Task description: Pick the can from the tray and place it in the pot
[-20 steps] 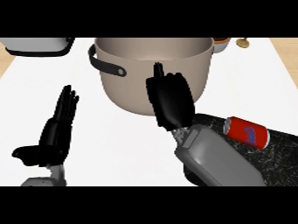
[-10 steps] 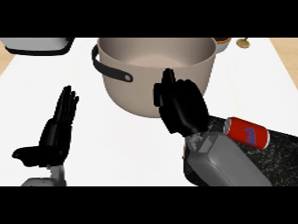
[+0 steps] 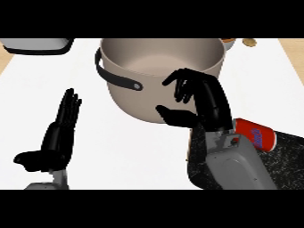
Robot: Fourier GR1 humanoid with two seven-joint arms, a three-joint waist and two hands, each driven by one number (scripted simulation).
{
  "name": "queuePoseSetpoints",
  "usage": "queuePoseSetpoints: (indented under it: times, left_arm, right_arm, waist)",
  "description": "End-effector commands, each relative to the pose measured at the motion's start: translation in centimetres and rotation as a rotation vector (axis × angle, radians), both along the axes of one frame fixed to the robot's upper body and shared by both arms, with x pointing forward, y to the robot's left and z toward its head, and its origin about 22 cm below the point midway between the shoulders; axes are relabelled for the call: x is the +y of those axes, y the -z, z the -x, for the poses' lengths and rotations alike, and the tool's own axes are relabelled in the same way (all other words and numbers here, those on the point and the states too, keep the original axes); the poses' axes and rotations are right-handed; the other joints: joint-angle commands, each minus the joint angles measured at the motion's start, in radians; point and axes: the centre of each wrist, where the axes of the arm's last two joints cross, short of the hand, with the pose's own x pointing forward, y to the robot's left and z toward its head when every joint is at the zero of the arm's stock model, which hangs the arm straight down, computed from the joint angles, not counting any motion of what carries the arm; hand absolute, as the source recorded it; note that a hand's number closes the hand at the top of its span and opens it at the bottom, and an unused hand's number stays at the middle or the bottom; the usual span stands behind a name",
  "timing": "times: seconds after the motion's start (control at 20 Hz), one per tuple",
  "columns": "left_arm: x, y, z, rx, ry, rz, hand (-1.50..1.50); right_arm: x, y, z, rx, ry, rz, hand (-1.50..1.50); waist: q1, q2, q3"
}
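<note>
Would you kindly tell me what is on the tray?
A red can sits on the speckled tray; the right forearm covers the tray's left part, hiding anything there.

- Bright, even light fills the head view, and the counter (image 3: 147, 147) reads almost pure white.
- The pot (image 3: 131, 98) wall shades softly, pale near the rim and a duller beige toward its base.
- The left hand (image 3: 55, 133) and right hand (image 3: 203, 100) show as near-flat black, with only a thin grey sheen picking out the fingers.
- The right forearm (image 3: 236, 167) catches light on its upper face, and its sides fall to a darker grey.
- The can (image 3: 256, 133) keeps a vivid red against the tray (image 3: 292, 160), a dark speckled patch.
</note>
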Motion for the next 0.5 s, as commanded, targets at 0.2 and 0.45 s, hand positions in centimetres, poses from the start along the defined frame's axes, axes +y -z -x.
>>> queuePoseSetpoints:
  times: [0.2, 0.45]
  left_arm:
    - [0.5, -0.1, 0.4, -0.003, 0.011, -0.001, 0.00]
    - [-0.7, 0.5, 0.6, 0.004, 0.007, 0.001, 0.00]
  right_arm:
    - [-8.1, 2.2, -3.7, 0.065, 0.231, -0.147, -1.50]
    - [-12.3, 2.8, -2.9, 0.028, 0.221, -0.168, -1.50]
  waist:
    - [-0.001, 0.043, 0.013]
    - [-0.010, 0.042, 0.013]
